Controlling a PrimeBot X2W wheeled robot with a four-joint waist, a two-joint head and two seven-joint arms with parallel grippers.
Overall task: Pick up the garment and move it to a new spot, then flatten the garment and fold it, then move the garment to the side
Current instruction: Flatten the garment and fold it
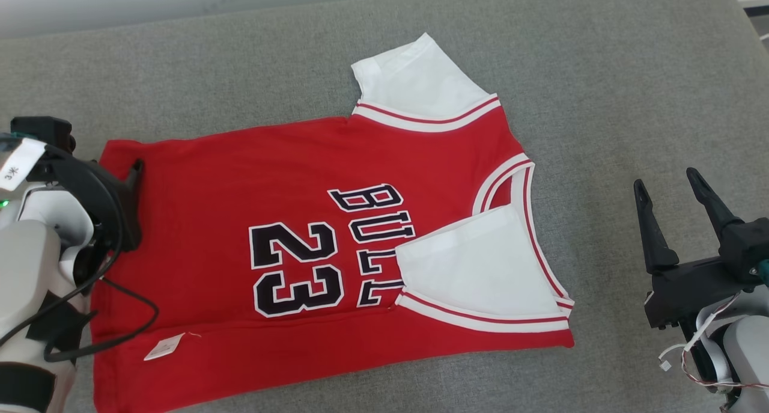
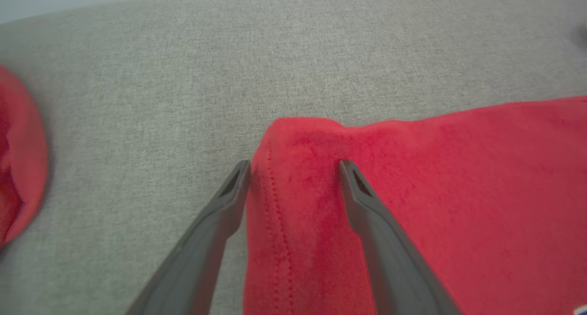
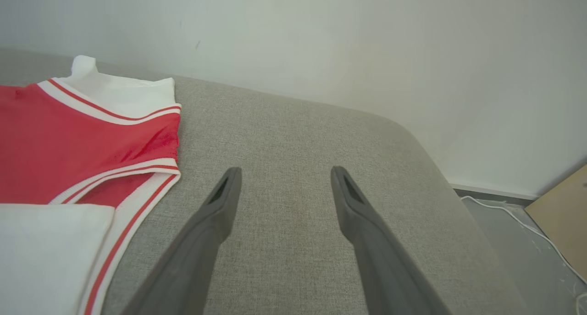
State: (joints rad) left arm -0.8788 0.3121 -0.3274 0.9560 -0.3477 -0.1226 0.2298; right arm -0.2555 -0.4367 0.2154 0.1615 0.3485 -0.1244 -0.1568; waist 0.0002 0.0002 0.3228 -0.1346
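Jersey, red with white sleeves and the number 23, lies spread flat on the grey cushion, collar toward the robot's right. One white sleeve is folded onto the chest. A paper tag rests near the hem. Left gripper: fingers fully spread, straddling the far hem corner, one tip beside the fabric edge, the other over the red cloth; nothing clamped. Right gripper: fingers fully spread above bare cushion, apart from the jersey, holding nothing.
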